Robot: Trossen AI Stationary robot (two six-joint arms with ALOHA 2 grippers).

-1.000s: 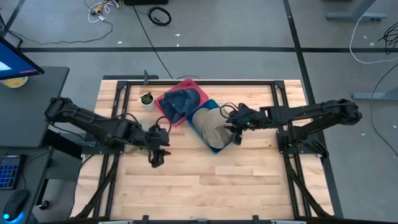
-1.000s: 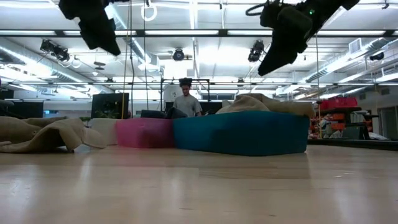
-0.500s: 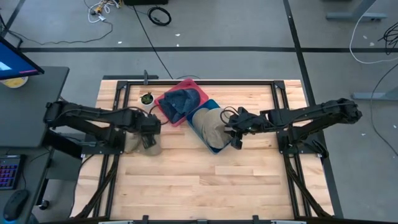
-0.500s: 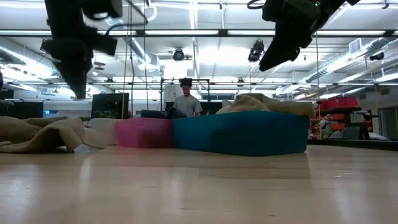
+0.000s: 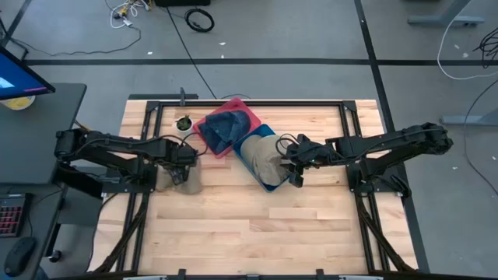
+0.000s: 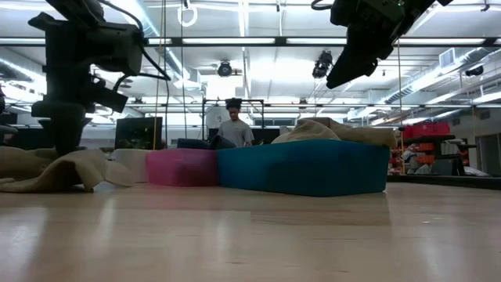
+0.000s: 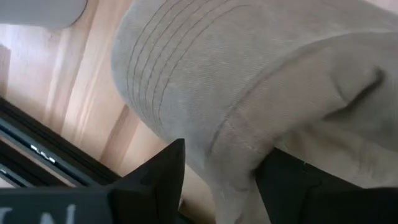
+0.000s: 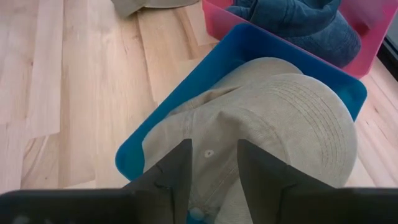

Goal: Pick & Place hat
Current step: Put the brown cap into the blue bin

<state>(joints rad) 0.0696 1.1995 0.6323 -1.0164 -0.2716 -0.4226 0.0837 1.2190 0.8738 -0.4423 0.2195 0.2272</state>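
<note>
My left gripper (image 5: 180, 174) has swung back and dropped onto the loose beige hat (image 7: 261, 93) lying by the table's left edge; its fingers straddle a fold, unclosed; my right gripper (image 5: 295, 173) hovers spread above the blue bin (image 5: 267, 185); pickup begins.

Grey floor (image 5: 311, 31) all around, crossed by dark tape lines, with a coiled black cable (image 5: 199, 19) lying loose and a dark desk (image 5: 35, 132) with a lit monitor (image 5: 19, 78) off to one side of the pale wooden counter (image 5: 257, 233). Looking level across the hall, long strip lights (image 6: 258, 41) glare under an open ceiling. A person (image 6: 233, 129) stands far back among screens and shelving.
</note>
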